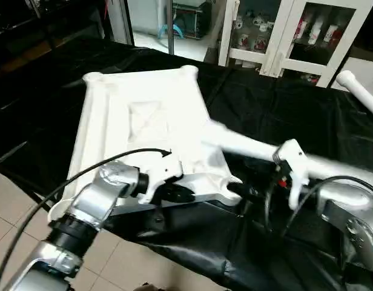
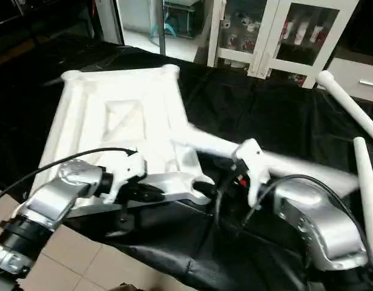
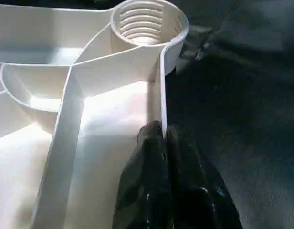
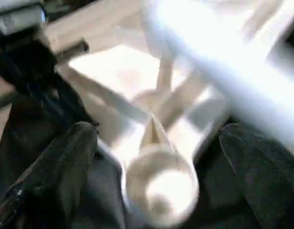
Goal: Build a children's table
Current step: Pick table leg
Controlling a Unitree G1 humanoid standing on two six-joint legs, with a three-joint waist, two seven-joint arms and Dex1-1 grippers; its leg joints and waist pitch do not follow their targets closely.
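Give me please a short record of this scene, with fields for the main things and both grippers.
tabletop: white tabletop, underside up, on the black-covered table
corner socket: round, ribbed inside, no leg in it
left gripper: shut on the tabletop's edge wall
right gripper: open, a socket between its fingers
blurred leg: lies across the tabletop's right edge
spare legs: two at the right

left gripper (image 3: 163,143): fingers pressed together, pinching the thin edge wall between their tips
right gripper (image 4: 156,157): fingers spread wide, round corner socket between them, untouched
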